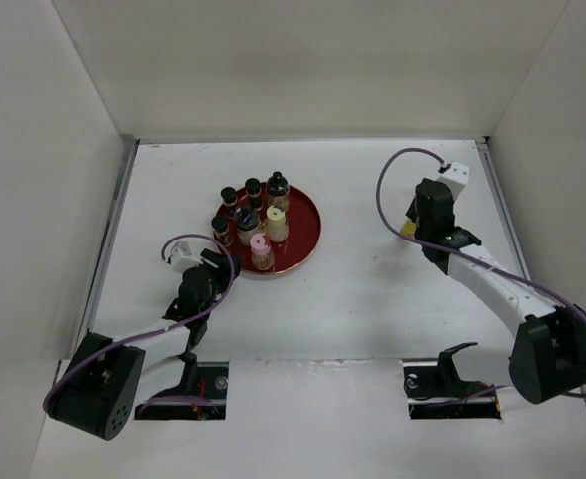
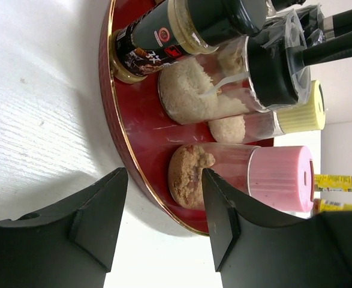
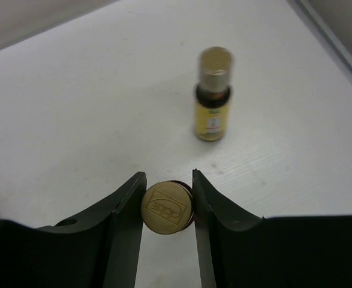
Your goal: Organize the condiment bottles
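Observation:
Several condiment bottles stand on a red round tray [image 1: 308, 247]: dark-capped jars [image 1: 246, 224], a cream-white one [image 1: 276, 224] and a pink-capped jar [image 1: 261, 251]. My left gripper [image 1: 216, 267] is open and empty at the tray's near-left rim. In the left wrist view the gripper [image 2: 164, 175] has the pink-capped jar [image 2: 247, 177] just beyond its fingertips. My right gripper [image 1: 413, 226] is at the right of the table. In the right wrist view the gripper [image 3: 167, 180] is shut on the gold cap of a yellow bottle [image 3: 167, 207]. A second yellow bottle [image 3: 213, 96] stands just beyond it.
White walls enclose the table on three sides, with a metal rail [image 1: 499, 205] along the right edge near my right gripper. The two yellow bottles also show far off in the left wrist view [image 2: 336, 183]. Two recesses [image 1: 450, 387] sit at the near edge.

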Robot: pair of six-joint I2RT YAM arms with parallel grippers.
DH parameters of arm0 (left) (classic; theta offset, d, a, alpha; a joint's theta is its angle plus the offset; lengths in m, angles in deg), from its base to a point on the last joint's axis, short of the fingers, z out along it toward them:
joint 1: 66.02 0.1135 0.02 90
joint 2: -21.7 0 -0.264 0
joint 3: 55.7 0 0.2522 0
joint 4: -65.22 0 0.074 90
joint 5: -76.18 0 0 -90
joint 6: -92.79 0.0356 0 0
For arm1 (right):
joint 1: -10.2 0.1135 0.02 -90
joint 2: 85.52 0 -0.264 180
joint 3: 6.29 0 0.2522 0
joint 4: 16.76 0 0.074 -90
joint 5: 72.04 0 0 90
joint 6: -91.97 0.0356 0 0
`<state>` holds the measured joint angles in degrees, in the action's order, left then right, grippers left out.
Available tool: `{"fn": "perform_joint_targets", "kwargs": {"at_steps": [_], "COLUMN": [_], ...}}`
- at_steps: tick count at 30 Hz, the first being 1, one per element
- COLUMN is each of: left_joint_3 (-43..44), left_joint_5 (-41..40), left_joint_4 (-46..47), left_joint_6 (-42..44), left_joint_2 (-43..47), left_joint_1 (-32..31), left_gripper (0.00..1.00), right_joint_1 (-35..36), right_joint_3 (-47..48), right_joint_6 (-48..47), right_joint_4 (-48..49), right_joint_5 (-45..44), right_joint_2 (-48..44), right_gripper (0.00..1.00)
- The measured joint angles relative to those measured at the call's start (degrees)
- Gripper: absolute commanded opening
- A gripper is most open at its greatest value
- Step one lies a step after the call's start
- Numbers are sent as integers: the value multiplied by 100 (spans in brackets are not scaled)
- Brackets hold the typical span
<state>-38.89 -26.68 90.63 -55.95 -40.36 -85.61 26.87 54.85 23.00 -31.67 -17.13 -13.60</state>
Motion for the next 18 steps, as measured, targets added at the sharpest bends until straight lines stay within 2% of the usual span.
{"fn": "perform_joint_targets", "kwargs": {"at_steps": [4,7,13,18], "left_joint_3": [0,0,0,0], "left_joint_5": [-2,-13,-46,-57], "left_joint_4": [-2,-13,-116,-221], "left_joint_6": [0,2,4,4], "left_joint_2": [52,302,907,949], "left_joint_1": [4,7,63,83], "left_gripper": [50,50,51,51], "right_joint_1": [789,1248,1860,2218], "right_joint_3": [479,1187,2402,3067], "right_joint_6": [-4,-13,-153,-332], "right_joint_4": [107,264,439,415], "right_joint_5": [197,367,527,557], "right_joint_2": [245,922,2273,2983], "right_gripper": [25,25,24,25]}}
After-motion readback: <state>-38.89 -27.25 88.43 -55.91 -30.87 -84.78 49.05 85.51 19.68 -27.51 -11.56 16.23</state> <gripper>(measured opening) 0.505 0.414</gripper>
